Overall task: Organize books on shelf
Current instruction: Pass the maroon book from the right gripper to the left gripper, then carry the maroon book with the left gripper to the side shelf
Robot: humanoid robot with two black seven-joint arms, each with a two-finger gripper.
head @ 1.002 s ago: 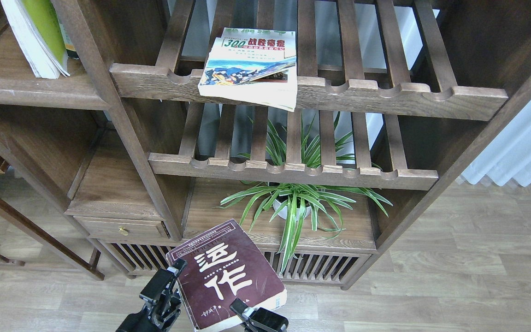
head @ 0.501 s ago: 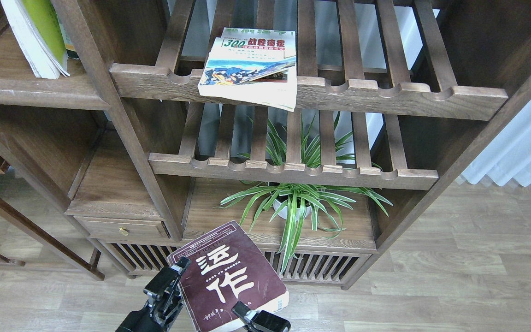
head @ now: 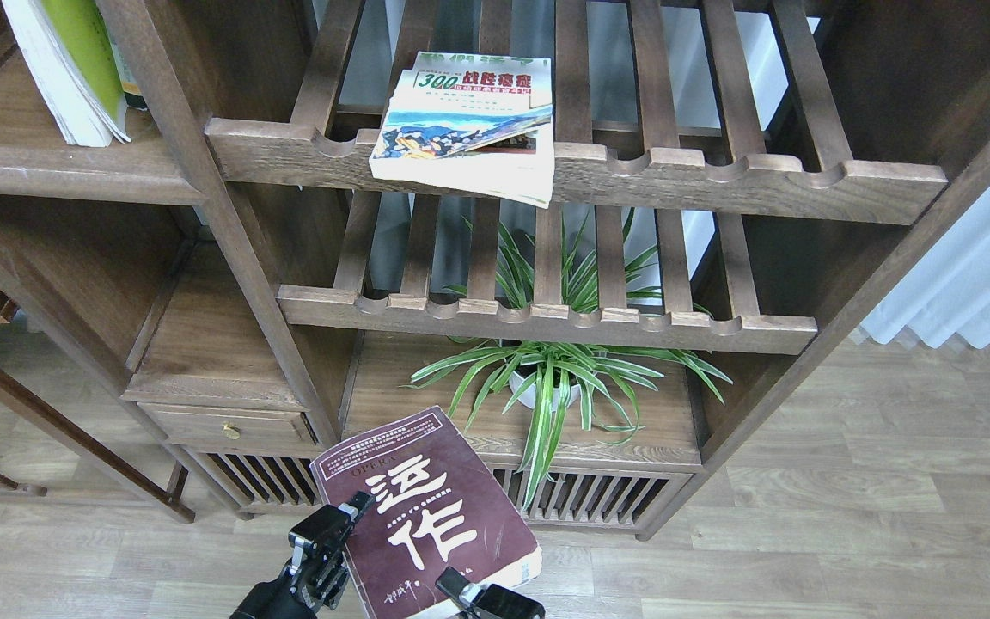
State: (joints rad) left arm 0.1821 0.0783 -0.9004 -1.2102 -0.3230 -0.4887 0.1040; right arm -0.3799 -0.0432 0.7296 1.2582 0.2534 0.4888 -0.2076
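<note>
A thick worn maroon book (head: pixel 426 516) with big white characters is held face up at the bottom centre, in front of the bookcase. My right gripper (head: pixel 465 593) is shut on its near edge. My left gripper (head: pixel 336 529) is at the book's left edge, one fingertip touching it; I cannot tell whether it is shut. The white "300" book (head: pixel 465 120) lies flat on the upper slatted rack (head: pixel 718 185), overhanging its front rail. The thin yellow-green book (head: pixel 74 60) leans upright on the solid shelf (head: pixel 48 168) at the upper left.
A second slatted rack (head: pixel 546 322) sits below the first. A potted spider plant (head: pixel 551 378) stands on the lower board behind the maroon book. A small drawer (head: pixel 229 425) is at lower left. Wood floor and a white curtain (head: pixel 976 275) lie to the right.
My left gripper has moved right and a little down, to the maroon book's left edge. The book has shifted slightly. The right gripper keeps its hold.
</note>
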